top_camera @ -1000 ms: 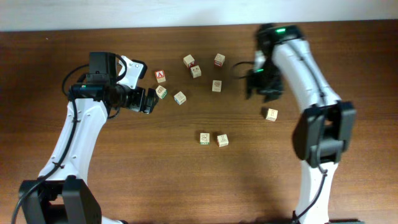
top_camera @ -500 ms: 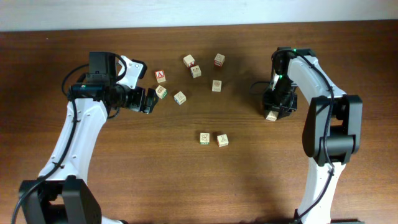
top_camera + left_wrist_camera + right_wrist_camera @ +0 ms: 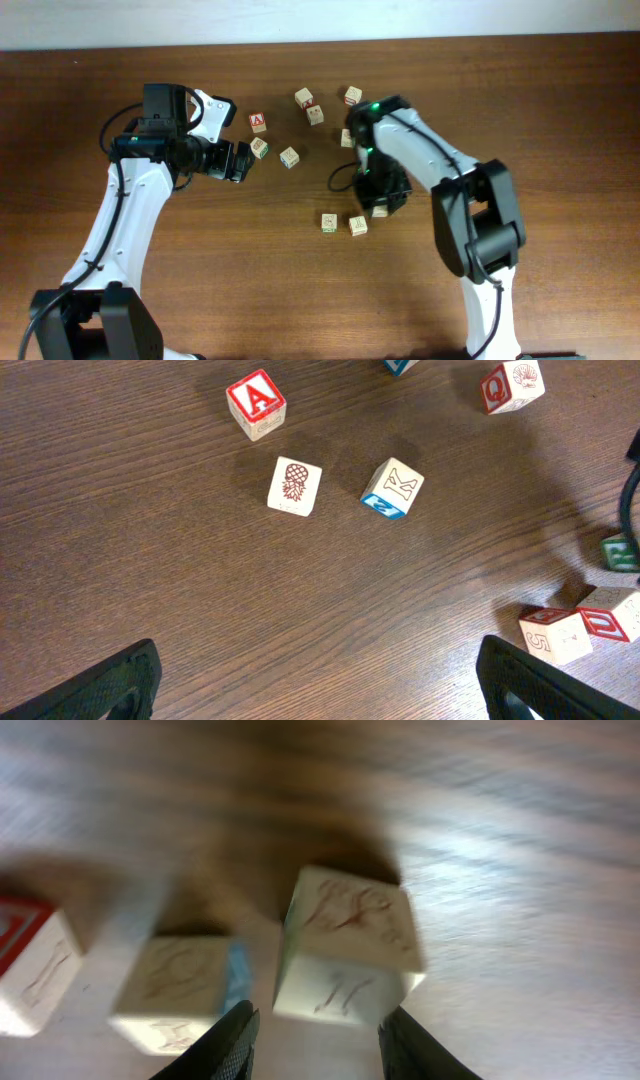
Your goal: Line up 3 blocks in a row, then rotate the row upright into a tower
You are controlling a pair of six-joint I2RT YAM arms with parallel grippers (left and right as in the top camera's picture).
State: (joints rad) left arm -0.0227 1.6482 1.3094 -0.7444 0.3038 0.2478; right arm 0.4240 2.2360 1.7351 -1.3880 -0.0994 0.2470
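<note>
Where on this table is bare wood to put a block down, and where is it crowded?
Free: the wide tabletop to the right of the right arm, and the near strip below the pair of blocks, between both arms. Crowded: the far middle, where loose blocks lie between the left tool and the right tool, which holds a block.

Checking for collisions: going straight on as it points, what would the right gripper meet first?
The tabletop, directly ahead of the right gripper; the pale wooden cube with faint prints is already held between its fingers.
</note>
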